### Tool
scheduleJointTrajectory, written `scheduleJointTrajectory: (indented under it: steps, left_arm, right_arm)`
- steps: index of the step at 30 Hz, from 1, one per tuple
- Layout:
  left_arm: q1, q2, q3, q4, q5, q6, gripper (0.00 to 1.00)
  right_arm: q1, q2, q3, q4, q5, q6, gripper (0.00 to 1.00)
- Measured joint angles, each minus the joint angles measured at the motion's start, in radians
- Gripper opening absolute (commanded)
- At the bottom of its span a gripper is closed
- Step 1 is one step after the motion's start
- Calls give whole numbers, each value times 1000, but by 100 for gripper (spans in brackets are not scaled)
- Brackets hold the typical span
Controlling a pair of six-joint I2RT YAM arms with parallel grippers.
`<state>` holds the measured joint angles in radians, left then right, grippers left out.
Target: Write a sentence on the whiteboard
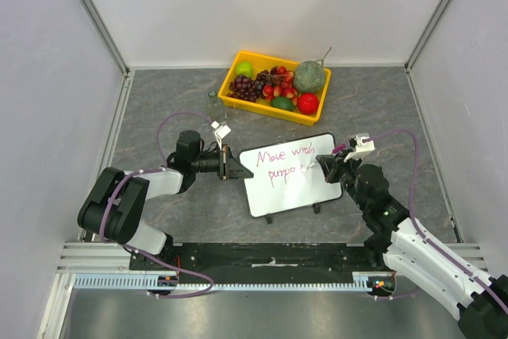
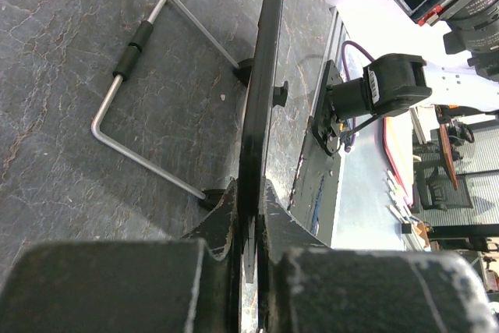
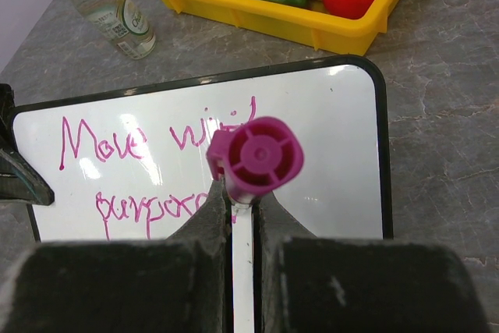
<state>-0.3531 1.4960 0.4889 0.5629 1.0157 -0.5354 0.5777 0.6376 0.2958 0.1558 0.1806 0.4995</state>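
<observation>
The whiteboard [image 1: 290,188] lies tilted in the middle of the table, and the sentence [image 1: 287,160] on it reads "Move with" above a partly hidden second magenta line. My left gripper [image 1: 230,166] is shut on the board's left rim. In the left wrist view that rim [image 2: 263,76] runs edge-on between the shut fingers [image 2: 251,193]. My right gripper [image 1: 329,166] is shut on a magenta marker [image 3: 256,160], held over the board [image 3: 335,138] just right of the lettering [image 3: 117,142]. The marker's tip points at the board.
A yellow tray [image 1: 254,106] of fruit stands just behind the board. A small clear bottle [image 1: 213,105] stands at the tray's left, near my left gripper. The board's wire stand [image 2: 140,115] rests on the grey tabletop. Walls close in the left, right and far sides.
</observation>
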Motion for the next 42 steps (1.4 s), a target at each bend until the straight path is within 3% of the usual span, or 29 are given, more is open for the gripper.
scheduleJointTrajectory:
  steps: [42]
  left_arm:
    - [0,0,0,0,6,6,2]
  right_arm:
    - [0,-83,7,-95,35,2,0]
